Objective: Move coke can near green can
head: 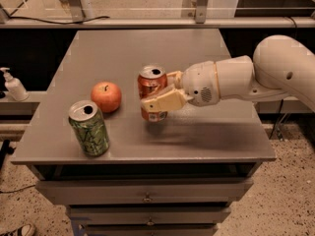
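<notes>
- Three things share the grey table (147, 48): the coke can (151, 82), the green can (89, 128) and a red apple (106, 97).
- One white arm (275, 73) reaches in from the right edge of the scene and runs leftward over the table's right half.
- At its end, the gripper (154, 90) is at the coke can, around the middle of the tabletop.
- Its tan fingers (162, 101) pinch the coke can from two sides: one lies across the can's near face, and the other shows at the can's far right side.
- The coke can stands upright in that grip, silver top up, with a small white label patch near its base.
- Whether the can's base touches the table or hangs just above it cannot be told; a dark shadow lies under it.
- The apple rests just left of the coke can, close to it but apart.
- The green can stands upright near the table's near-left corner, nearer to the camera and left of the apple, with its opened silver top showing.
- The coke can is apart from the green can, with the apple lying roughly between them.
- Below the tabletop, drawer fronts (145, 191) with small handles face the camera.
- A white pump bottle (14, 85) stands on a ledge to the left of the table.
</notes>
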Controlling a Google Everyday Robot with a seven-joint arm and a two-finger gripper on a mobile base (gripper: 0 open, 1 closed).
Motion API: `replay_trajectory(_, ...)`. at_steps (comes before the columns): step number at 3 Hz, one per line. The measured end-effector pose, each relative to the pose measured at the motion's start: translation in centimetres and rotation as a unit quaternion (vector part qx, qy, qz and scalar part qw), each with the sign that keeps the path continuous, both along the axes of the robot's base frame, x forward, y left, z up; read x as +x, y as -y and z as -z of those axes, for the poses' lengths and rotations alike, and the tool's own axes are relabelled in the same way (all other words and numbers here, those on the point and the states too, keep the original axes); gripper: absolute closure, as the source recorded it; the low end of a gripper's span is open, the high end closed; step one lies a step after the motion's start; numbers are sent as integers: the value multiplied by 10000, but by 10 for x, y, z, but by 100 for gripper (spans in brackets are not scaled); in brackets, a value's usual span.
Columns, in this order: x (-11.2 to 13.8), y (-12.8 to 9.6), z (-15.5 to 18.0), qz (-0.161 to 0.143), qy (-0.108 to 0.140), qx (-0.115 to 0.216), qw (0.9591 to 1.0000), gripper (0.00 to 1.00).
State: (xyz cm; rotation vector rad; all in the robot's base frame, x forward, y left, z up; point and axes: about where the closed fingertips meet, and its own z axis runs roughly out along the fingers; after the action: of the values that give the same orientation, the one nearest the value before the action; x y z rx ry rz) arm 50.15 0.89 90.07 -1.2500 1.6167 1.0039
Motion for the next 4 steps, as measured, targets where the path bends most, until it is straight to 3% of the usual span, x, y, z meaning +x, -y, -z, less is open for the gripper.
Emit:
replay_trajectory(2, -41, -23, 15, -495, -132, 279, 9983, 100)
replay_trajectory(4, -59, -53, 30, -913, 153, 486, 9945, 100)
